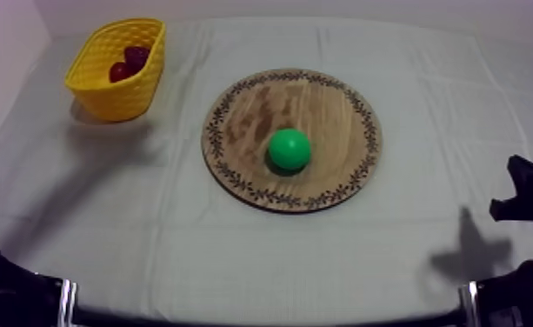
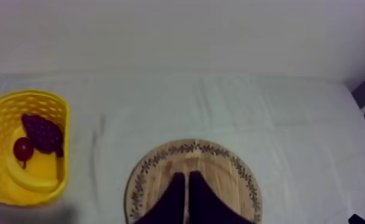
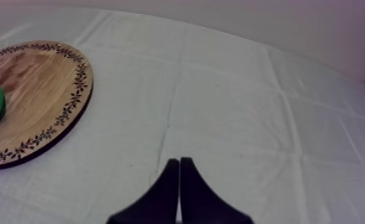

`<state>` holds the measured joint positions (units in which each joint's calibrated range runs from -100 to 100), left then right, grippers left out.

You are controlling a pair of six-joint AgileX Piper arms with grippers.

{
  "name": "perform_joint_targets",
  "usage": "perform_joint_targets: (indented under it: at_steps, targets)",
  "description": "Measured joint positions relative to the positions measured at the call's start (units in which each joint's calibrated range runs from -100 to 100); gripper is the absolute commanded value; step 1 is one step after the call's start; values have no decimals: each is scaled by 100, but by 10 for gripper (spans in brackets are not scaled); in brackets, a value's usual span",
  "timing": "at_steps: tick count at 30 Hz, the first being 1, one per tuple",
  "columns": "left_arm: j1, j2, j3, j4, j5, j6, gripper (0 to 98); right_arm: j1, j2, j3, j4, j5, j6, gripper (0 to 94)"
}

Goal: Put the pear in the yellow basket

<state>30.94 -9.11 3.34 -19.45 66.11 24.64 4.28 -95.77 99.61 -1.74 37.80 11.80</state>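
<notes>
- Left arm [image 1: 7, 291], one: high above the near left edge of the tabletop [image 1: 391, 252] in the top view. Left end effector [image 2: 187, 176], one: two black fingers pressed together into a narrow wedge, pinching nothing, pointing over the far part of the wooden board.
- Yellow basket [image 1: 126, 96], one: far left of the tabletop, well apart from the board, standing upright.
- Basket contents, three items: banana [image 2: 33, 176], one, lying along the bottom; bunch of grapes [image 2: 41, 132], one, dark, on top of the banana; small red fruit [image 2: 22, 148], one, touching the grapes.
- Wooden board [image 1: 243, 113], one: round, patterned rim, flat at the middle of the tabletop.
- Pear [image 1: 289, 149], one: green, resting on the board, slightly toward its near side, apart from the rim and from both end effectors.
- Right arm [image 1: 526, 198], one: at the right edge of the tabletop, well apart from the board. Right end effector [image 3: 179, 161], one: fingers pressed together into a wedge, pinching nothing, over bare cloth with the board and pear off to one side.
</notes>
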Motion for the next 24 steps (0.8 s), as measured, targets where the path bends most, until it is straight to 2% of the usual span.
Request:
perform_joint_targets:
  at_steps: [8, 22, 24]
  targets:
    - [309, 1377, -582, 24, 211, 195, 0, 0, 0, 0, 0, 0, 0, 5]
    - [758, 3064, -916, 304, 593, 250, 1, 0, 0, 0, 0, -5, 0, 5]
    - [770, 3218, -981, 355, 584, 221, 29, 0, 0, 0, 0, -5, 0, 5]
